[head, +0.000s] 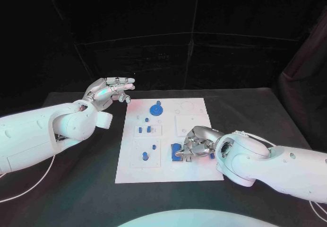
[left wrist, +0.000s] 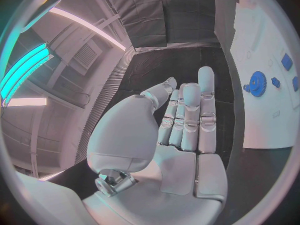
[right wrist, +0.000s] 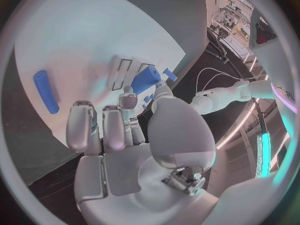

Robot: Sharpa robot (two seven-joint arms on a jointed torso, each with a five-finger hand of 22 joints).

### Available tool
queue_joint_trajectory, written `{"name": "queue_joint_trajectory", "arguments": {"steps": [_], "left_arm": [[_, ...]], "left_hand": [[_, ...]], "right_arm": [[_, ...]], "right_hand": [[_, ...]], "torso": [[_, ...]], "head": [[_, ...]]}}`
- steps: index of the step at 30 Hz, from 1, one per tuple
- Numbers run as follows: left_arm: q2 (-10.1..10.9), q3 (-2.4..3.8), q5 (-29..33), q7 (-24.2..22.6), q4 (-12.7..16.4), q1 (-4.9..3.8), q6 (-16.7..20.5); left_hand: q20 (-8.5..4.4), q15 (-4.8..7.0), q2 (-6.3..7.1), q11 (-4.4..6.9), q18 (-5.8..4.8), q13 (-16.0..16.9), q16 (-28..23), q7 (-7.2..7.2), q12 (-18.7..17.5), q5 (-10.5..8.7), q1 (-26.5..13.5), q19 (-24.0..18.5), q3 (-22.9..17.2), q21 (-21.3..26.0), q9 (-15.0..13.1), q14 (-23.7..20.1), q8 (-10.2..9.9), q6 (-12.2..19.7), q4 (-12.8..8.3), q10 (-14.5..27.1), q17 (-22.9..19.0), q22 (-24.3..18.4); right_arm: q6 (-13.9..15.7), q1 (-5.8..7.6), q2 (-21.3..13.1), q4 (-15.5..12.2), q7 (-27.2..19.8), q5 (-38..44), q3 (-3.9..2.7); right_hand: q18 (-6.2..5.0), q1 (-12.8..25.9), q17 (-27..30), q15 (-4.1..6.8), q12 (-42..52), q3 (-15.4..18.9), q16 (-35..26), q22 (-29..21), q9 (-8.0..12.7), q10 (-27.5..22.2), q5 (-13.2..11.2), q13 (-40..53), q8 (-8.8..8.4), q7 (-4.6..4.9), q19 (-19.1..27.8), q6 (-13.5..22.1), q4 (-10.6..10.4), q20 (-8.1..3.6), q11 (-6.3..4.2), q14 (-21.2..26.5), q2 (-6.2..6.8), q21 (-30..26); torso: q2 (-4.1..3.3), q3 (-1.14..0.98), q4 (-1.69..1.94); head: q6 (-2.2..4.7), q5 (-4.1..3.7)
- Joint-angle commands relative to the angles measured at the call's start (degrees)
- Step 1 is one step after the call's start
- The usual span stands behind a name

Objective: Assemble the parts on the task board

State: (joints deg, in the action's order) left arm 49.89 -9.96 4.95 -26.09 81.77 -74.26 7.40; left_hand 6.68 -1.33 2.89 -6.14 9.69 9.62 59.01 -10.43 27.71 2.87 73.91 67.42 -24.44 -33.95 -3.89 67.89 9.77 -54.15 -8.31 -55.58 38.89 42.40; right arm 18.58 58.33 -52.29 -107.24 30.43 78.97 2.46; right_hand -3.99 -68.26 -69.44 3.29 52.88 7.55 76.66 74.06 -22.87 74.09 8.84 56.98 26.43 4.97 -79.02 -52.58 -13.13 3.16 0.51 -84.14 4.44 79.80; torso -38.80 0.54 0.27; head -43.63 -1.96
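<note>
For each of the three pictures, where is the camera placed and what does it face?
Head view: on the robot's head, looking down at the task board, both arms, left hand and right hand.
Left wrist view: behind the left hand, raised beside the board, facing a blue gear.
Right wrist view: behind the right hand, facing the board, a blue cylinder.
Shared: the gear, the board.

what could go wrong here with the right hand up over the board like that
1. The right hand is well above the blue parts at the near right of the task board; a careless finger could nudge them out of place if the hand comes down.
2. In the right wrist view a loose blue cylinder lies on the board beside the hand and might roll if bumped.
3. The left hand hangs open off the board's far left corner, so nothing steadies the board.
</note>
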Motion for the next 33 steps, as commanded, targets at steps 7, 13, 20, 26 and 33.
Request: {"name": "queue_joint_trajectory", "arguments": {"steps": [7, 13, 20, 26, 33], "left_arm": [[0.0, 0.05, -0.1, -0.1, 0.0, -0.10, -0.7], [0.0, 0.04, -0.1, 0.0, 0.1, -0.10, -0.8], [0.2, 0.04, -0.1, 0.1, 0.1, -0.10, -0.9], [0.3, 0.04, -0.1, 0.1, 0.1, -0.10, -0.9], [0.4, 0.04, -0.1, 0.1, 0.1, -0.10, -0.8]], "left_hand": [[0.23, -0.01, -0.43, -0.01, 0.72, 0.1, 0.1, -0.04, 0.2, -0.11, -0.1, -0.3, 0.3, 0.2, 0.0, -0.2, 0.1, 0.2, -0.2, 0.4, -0.1, -0.1], [0.23, -0.01, -0.43, -0.01, 0.72, 0.1, 0.1, -0.04, 0.2, -0.11, -0.1, -0.3, 0.3, 0.2, 0.0, -0.2, 0.1, 0.2, -0.2, 0.4, -0.1, -0.1], [0.26, -0.03, -0.47, -0.01, 0.72, 0.1, 0.1, -0.04, 0.4, -0.11, -0.2, -0.3, 0.4, 0.3, 0.0, -0.4, 0.1, 0.3, -0.2, 0.6, -0.3, -0.1], [0.26, -0.03, -0.47, -0.01, 0.72, 0.1, 0.1, -0.04, 0.4, -0.11, -0.2, -0.3, 0.4, 0.3, 0.0, -0.4, 0.1, 0.3, -0.2, 0.6, -0.3, -0.1], [0.26, -0.03, -0.47, -0.01, 0.72, 0.1, 0.1, -0.04, 0.4, -0.11, -0.2, -0.3, 0.4, 0.3, 0.0, -0.4, 0.1, 0.3, -0.2, 0.6, -0.3, -0.1]], "right_arm": [[-1.4, 0.06, 0.3, -0.1, -1.4, 5.1, -0.02], [-2.1, 0.06, 0.7, 0.4, -0.5, 6.3, -0.02], [-3.9, 0.06, 0.3, 0.2, -1.5, 6.0, -0.02], [-5.3, 0.06, -0.4, -0.1, -2.3, 5.7, -0.02], [-3.5, 0.06, -1.3, -0.5, -3.9, 4.8, -0.02]], "right_hand": [[0.26, -6.9, -0.6, 0.42, 0.4, -0.3, 0.0, 0.8, -0.9, 0.6, -0.2, 0.9, 1.15, -0.60, -0.4, -1.0, 3.9, -0.28, -0.53, -2.3, -1.79, 0.2], [0.29, -7.7, -0.7, 0.51, 0.6, -0.3, 0.0, 0.9, -1.1, 0.9, -0.2, 1.2, 1.38, -0.72, -0.5, -1.1, 4.5, -0.36, -0.64, -2.3, -2.37, 0.3], [0.28, -8.4, -0.7, 0.57, 0.8, -0.1, 0.0, 0.9, -1.2, 1.0, -0.2, 1.4, 1.51, -0.78, -0.5, -1.2, 5.1, -0.42, -0.71, -2.3, -2.42, 0.2], [0.27, -9.1, -0.7, 0.61, 0.6, -0.1, 0.0, 0.9, -1.3, 1.0, -0.2, 1.4, 1.56, -0.80, -0.5, -1.1, 5.7, -0.47, -0.74, -2.3, -2.58, 0.2], [0.24, -9.0, -0.6, 0.58, 0.4, 0.3, -0.2, 0.7, -1.3, 1.0, -0.2, 1.3, 1.51, -0.71, -0.3, -1.0, 5.8, -0.48, -0.68, -2.2, -2.73, 0.1]], "torso": [[0.00, 0.03, 0.05], [-0.02, 0.05, 0.01], [0.02, 0.02, 0.00], [0.03, 0.01, 0.01], [0.02, 0.00, -0.06]], "head": [[-0.14, -0.05], [-0.22, -0.06], [-0.36, -0.01], [-0.45, 0.02], [-0.38, 0.01]]}}
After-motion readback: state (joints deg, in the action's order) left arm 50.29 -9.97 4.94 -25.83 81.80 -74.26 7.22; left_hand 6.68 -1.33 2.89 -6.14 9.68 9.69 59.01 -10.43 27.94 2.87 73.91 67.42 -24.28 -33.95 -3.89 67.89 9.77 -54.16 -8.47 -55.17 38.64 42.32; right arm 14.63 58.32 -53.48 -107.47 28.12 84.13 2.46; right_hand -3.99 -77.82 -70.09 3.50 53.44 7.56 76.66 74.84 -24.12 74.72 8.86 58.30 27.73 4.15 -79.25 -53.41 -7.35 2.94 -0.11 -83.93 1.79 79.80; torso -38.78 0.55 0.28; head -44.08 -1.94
